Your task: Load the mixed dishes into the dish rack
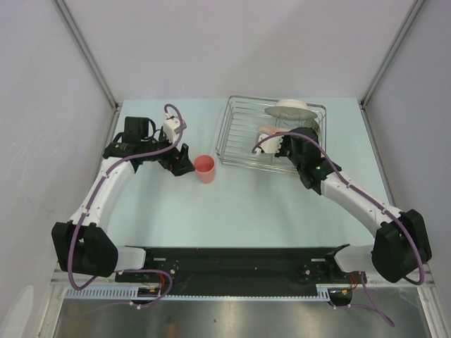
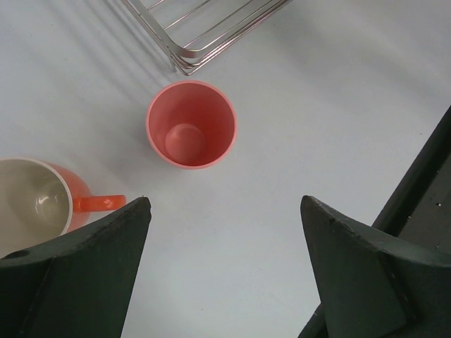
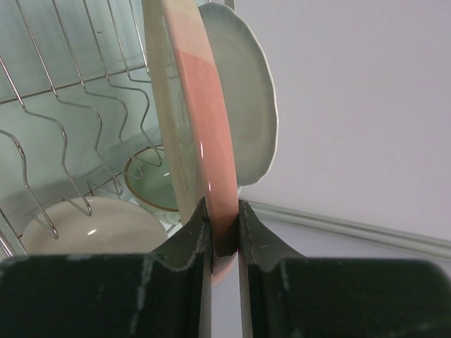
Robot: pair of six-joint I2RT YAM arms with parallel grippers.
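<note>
1. the right end effector [image 3: 224,211] is pinching the rim of the cream-and-pink plate [image 3: 201,105], its jaws drawn narrow on the edge. the plate is standing on edge and stretching straight away from the fingers.
2. this plate is sitting over the right part of the dish rack [image 1: 239,137], with the white plate [image 3: 250,105] standing just beside it on the outer side. i cannot tell whether the two are touching.
3. the coming move is turning on one relation. the held plate's face is running roughly parallel to the white plate and alongside the upright tines [image 3: 67,141] on its left in the wrist view. so i am judging that it needs a straight lowering into a slot, not a twist. whether its far edge is already sitting between wires is hidden.
4. the green bowl [image 3: 151,183] and the cream bowl [image 3: 99,225] are lying low beyond the wires, left of the plate. a drift that way is risking a knock.
5. the left end effector [image 2: 225,201] is hovering wide open, holding nothing. the small pink cup [image 2: 190,124] is standing upright on the worktop [image 2: 338,105] just ahead of it, a little left of centre, between it and the rack's corner.
6. the orange mug [image 2: 42,201] is standing just beside the left finger, its handle pointing toward the gap. the left arm is the nearer one for both cup and mug.
</note>
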